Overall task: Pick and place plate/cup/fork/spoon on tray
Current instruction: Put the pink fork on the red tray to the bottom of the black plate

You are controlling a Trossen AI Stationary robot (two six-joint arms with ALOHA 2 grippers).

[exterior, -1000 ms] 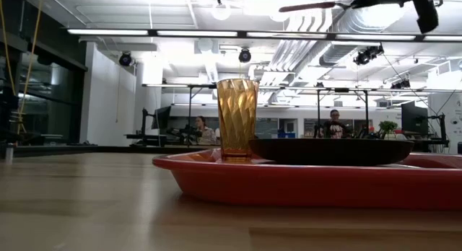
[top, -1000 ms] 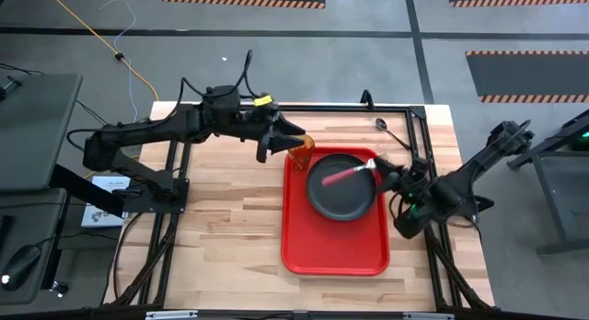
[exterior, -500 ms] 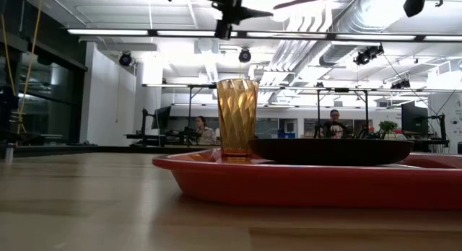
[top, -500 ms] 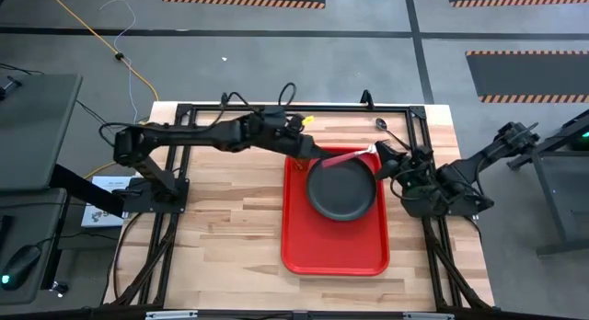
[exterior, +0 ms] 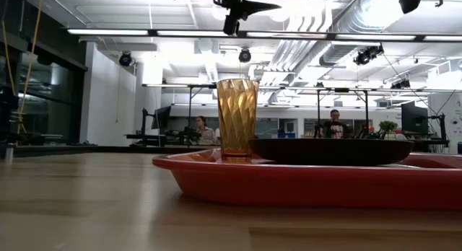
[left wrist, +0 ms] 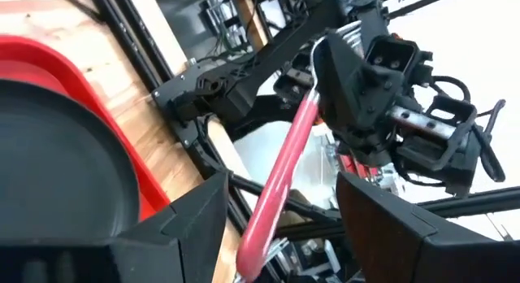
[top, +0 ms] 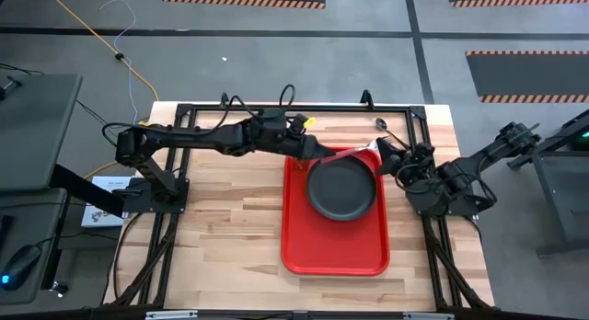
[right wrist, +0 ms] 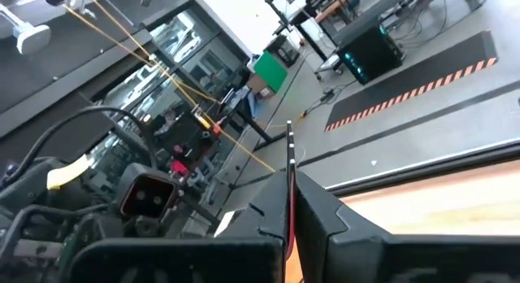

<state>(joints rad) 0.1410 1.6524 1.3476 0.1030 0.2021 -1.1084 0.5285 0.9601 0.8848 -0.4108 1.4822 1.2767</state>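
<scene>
Fork up in the air above the plate, right gripper pinching its tines end, left gripper wide around the pink handle. Plate and cup sit on the red tray; spoon on the table beyond.

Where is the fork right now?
In the high view, the fork hangs over the plate's far edge, between the left gripper and the right gripper.

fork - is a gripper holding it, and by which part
Yes. The right gripper holds the fork by its tine end. The left gripper is at the handle end with open fingers, not clamped on it.
</scene>
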